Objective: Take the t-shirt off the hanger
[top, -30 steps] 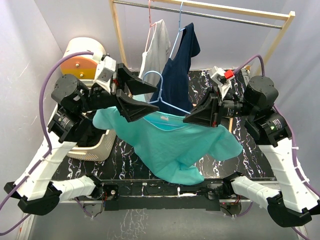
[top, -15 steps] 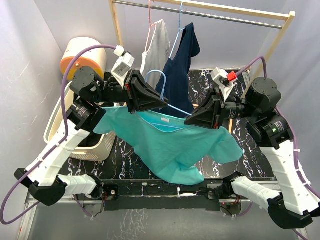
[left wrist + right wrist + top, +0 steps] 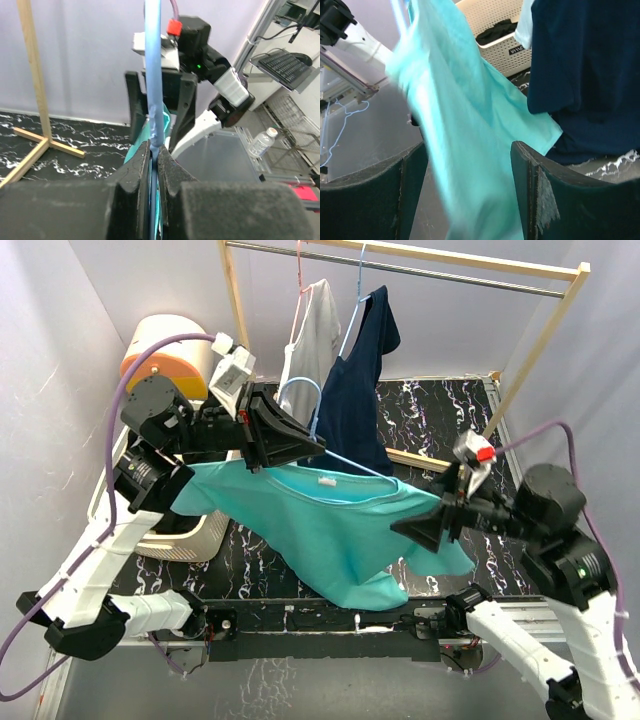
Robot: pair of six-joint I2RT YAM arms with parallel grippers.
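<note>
Top external view is showing the right tool (image 3: 400, 530) sitting nearer and lower on the right than a second ago, when it was pinching the teal t-shirt (image 3: 330, 530) by its right shoulder. Its fingers are now standing wide apart, and in the right wrist view the blurred teal cloth is hanging between and beyond them without being pinched. The left tool (image 3: 308, 445), which was gaping a second ago, is now clamping narrowly on the light blue hanger (image 3: 152, 60); the left wrist view is showing the hanger's bar running straight up out of the closed fingers (image 3: 132, 175). The t-shirt is staying draped over the hanger above the middle of the dark marbled surface (image 3: 440, 410), its hem dangling toward the near edge.

Behind it, a navy garment (image 3: 355, 390) and a white garment (image 3: 310, 340) are hanging from the wooden rack (image 3: 450, 260), the navy one crowding the hanger's hook. A white laundry basket (image 3: 195, 530) is standing at the left under the left arm, with an orange and cream round object (image 3: 165, 350) beyond it
</note>
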